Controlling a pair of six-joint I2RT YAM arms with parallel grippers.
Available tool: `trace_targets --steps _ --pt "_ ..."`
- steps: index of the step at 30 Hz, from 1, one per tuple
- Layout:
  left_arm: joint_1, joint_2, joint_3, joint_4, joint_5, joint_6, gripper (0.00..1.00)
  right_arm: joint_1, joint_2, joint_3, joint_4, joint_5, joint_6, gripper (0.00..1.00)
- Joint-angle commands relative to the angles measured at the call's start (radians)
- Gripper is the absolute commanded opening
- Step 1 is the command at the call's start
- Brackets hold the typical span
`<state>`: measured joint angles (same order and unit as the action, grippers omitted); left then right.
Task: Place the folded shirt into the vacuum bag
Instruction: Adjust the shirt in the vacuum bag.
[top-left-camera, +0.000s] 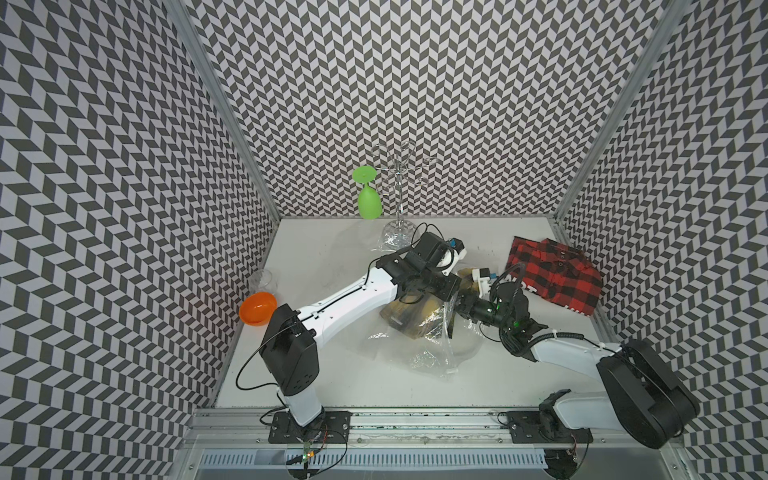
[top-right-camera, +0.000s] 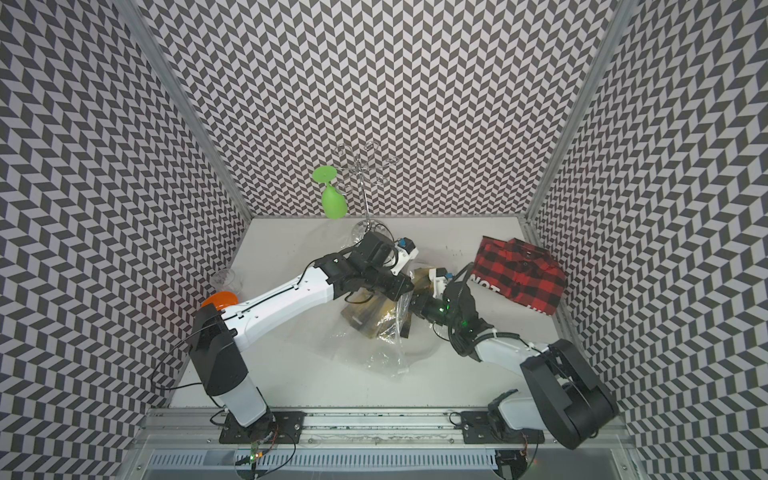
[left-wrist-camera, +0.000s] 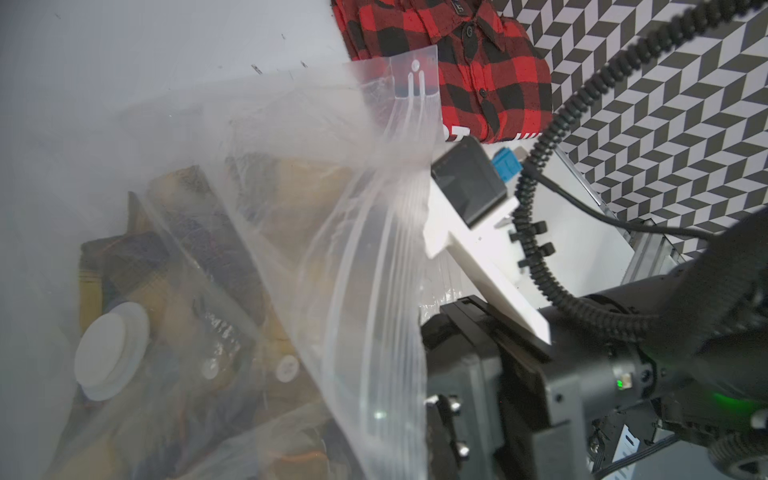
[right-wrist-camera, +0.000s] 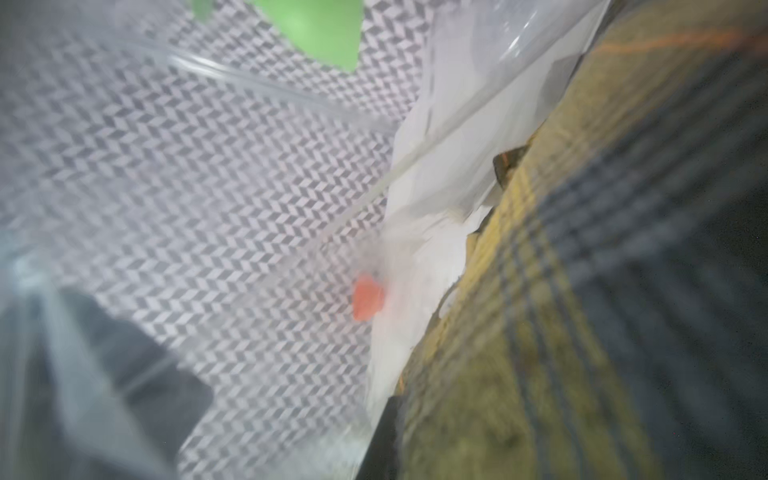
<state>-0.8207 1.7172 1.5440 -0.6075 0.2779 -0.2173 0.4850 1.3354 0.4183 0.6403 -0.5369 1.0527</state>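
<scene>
Where the two arms meet midway across the tabletop (top-left-camera: 332, 374), the vacuum bag (top-left-camera: 432, 353) lies crumpled directly under and on the near side of both pincers, w/ part of its clear film raised off the surface toward them. Its zip strip (left-wrist-camera: 390, 257) stands lifted in the left wrist view, and its round white valve cap (left-wrist-camera: 112, 351) sits over the olive plaid shirt (left-wrist-camera: 187, 249), which shows through the film. In both top views that shirt (top-left-camera: 409, 316) (top-right-camera: 365, 316) lies just beneath the left pincer (top-left-camera: 451, 289).

Left pincer: fully closed, film draped right against it, but fingers hidden, so can't tell whether plastic is actually pinched.

Right pincer (top-left-camera: 459, 307): sits at the bag's mouth right beside the left one, close against the olive plaid shirt per its own wrist view. Jaws lost behind film & blur, only slightly open; grip can't be told.

Beyond the right pincer, apart from the bag, a folded red check shirt (top-left-camera: 552, 276) lies flat. Farther past the left pincer a green glass (top-left-camera: 368, 199) hangs upside down on a wire rack (top-left-camera: 399, 187). Off to that pincer's outer side, well apart, an orange bowl (top-left-camera: 257, 307) w/ a clear glass (top-left-camera: 264, 280) just behind it.
</scene>
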Motion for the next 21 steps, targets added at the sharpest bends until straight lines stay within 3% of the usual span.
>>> trace_targets --steps 1,6,14,17,21 --pt "0.029 -0.038 -0.004 0.088 0.009 0.033 0.02 0.008 -0.021 -0.079 0.052 -0.115 -0.032 0.12" --pt "0.026 -0.012 0.029 0.11 0.049 0.034 0.02 0.009 0.031 -0.105 0.001 -0.12 -0.058 0.11" --pt "-0.097 0.042 0.109 0.088 0.155 0.047 0.03 0.012 0.222 0.08 0.119 -0.029 0.0 0.11" --pt "-0.118 0.019 0.059 0.081 0.177 0.072 0.04 0.009 0.203 0.121 0.126 0.015 -0.012 0.11" --pt "-0.071 -0.019 -0.04 0.091 0.127 0.088 0.05 0.01 0.207 0.118 0.114 0.062 -0.036 0.11"
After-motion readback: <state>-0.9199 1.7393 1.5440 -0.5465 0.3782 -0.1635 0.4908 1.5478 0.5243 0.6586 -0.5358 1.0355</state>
